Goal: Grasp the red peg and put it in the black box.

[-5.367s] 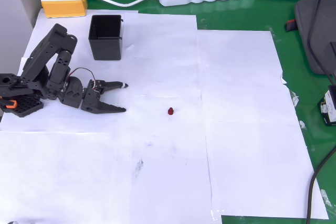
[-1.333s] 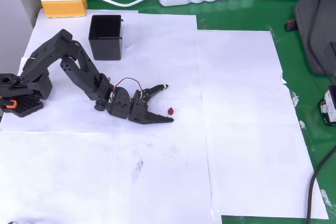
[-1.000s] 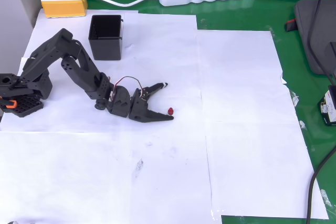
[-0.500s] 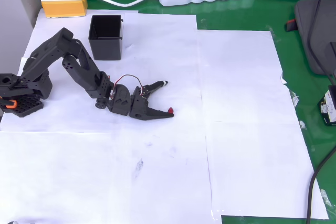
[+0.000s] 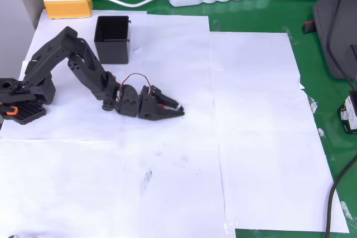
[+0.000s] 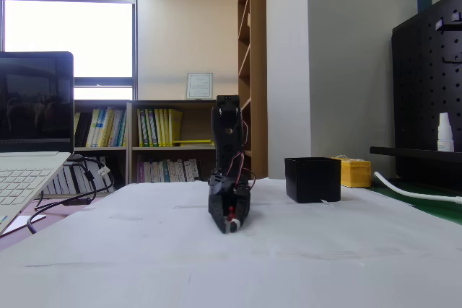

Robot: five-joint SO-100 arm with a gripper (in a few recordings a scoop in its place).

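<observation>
tool (image 5: 179, 109) has closed onto red peg (image 6: 231, 213)

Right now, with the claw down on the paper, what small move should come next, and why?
Probably lift the claw a little off the paper. Its fingers look closed, with a bit of red, likely the red peg, between the tips in both views. The black box stands apart with tall walls, so the peg must rise before travelling there.

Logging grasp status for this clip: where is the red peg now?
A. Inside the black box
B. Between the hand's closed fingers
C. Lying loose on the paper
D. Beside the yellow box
B: the hand is closed, with the red peg showing at its fingertips.
</observation>
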